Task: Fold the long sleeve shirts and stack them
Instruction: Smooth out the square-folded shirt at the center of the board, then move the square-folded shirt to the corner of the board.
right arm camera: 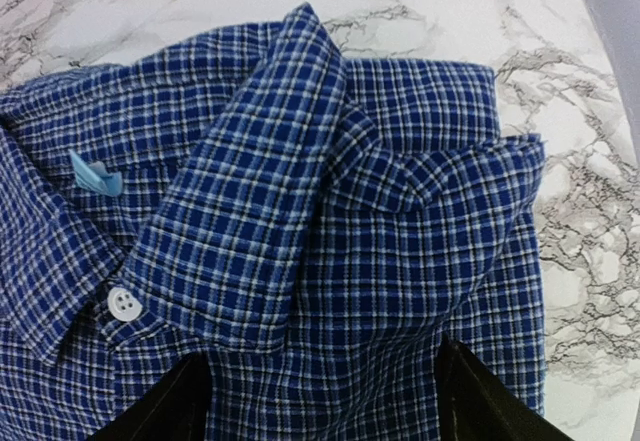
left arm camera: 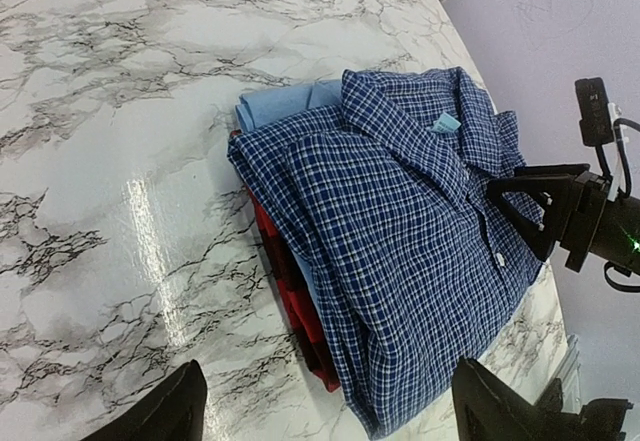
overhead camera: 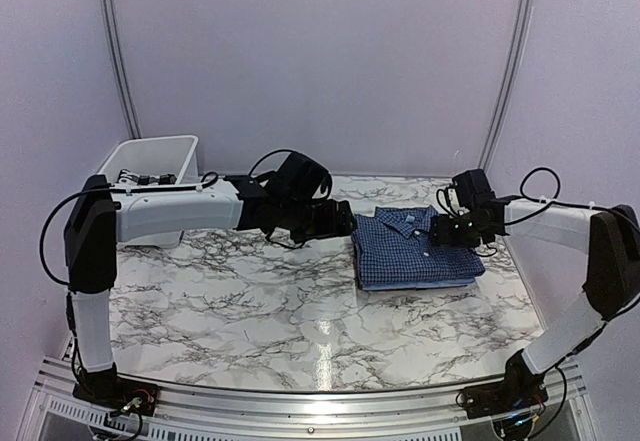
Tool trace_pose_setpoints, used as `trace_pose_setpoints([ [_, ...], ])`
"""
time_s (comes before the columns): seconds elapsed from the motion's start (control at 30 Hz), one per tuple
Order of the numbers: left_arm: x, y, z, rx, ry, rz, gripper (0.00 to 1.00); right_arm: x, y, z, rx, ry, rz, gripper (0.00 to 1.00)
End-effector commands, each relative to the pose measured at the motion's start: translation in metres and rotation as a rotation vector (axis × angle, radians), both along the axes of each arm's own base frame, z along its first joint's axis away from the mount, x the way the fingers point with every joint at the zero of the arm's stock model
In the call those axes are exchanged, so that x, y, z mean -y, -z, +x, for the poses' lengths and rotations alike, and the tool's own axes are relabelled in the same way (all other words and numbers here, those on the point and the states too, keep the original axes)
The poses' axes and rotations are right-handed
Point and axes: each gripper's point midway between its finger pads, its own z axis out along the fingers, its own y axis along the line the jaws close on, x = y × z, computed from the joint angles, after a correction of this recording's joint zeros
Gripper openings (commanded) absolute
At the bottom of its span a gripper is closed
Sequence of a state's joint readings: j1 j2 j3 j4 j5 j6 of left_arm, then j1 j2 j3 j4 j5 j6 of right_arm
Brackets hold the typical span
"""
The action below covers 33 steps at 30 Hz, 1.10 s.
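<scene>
Fine-checked dark blue shirt [overhead camera: 415,249] lies folded rectangular on veined marble surface [overhead camera: 240,306]; at its sides, left claw [overhead camera: 346,223] and right claw [overhead camera: 460,231] gape apart.

— What sort of place is this?

— A robot lab cell, not a home. The left arm [overhead camera: 170,211] and the right arm [overhead camera: 565,223] are bolted to an aluminium rail [overhead camera: 300,401] well behind the jaws.

— And around them?

— Under the jaws lies a marble-patterned tabletop [overhead camera: 250,301]. Beyond them stand bare pale walls [overhead camera: 320,61] with metal poles [overhead camera: 112,51] in the corners. Off to the left of the left arm's jaws sits a white plastic bin [overhead camera: 150,151] holding dark parts [overhead camera: 145,177].
</scene>
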<state>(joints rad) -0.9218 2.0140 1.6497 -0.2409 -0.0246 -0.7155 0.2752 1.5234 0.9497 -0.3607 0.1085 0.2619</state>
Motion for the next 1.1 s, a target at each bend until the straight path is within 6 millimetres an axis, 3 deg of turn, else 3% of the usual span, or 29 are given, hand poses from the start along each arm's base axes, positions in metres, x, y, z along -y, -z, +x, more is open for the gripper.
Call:
trace_pose_setpoints([
  [0.0, -0.017, -0.025, -0.002, 0.049, -0.01, -0.004, 0.88, -0.018, -0.043, -0.004, 0.096, -0.009, -0.003, 0.75],
  [0.17, -0.033, -0.031, -0.006, 0.064, -0.015, 0.003, 0.89, -0.058, -0.051, -0.044, 0.095, -0.063, 0.031, 0.79],
  [0.4, -0.053, -0.04, -0.012, 0.087, -0.032, 0.007, 0.95, -0.122, -0.031, -0.115, 0.019, -0.133, 0.048, 0.87],
  [0.5, -0.061, -0.041, -0.014, 0.091, -0.041, 0.007, 0.97, -0.141, -0.024, -0.137, -0.006, -0.143, 0.085, 0.98],
  [0.57, -0.066, -0.043, -0.016, 0.093, -0.046, 0.005, 0.98, -0.15, -0.02, -0.148, -0.014, -0.143, 0.098, 0.99],
  [0.7, -0.074, -0.046, -0.018, 0.102, -0.049, 0.005, 0.99, -0.163, -0.005, -0.154, -0.031, -0.127, 0.119, 0.99],
  [1.07, -0.094, -0.046, -0.017, 0.103, -0.08, 0.005, 0.99, -0.174, 0.041, -0.129, -0.048, -0.088, 0.045, 0.98],
])
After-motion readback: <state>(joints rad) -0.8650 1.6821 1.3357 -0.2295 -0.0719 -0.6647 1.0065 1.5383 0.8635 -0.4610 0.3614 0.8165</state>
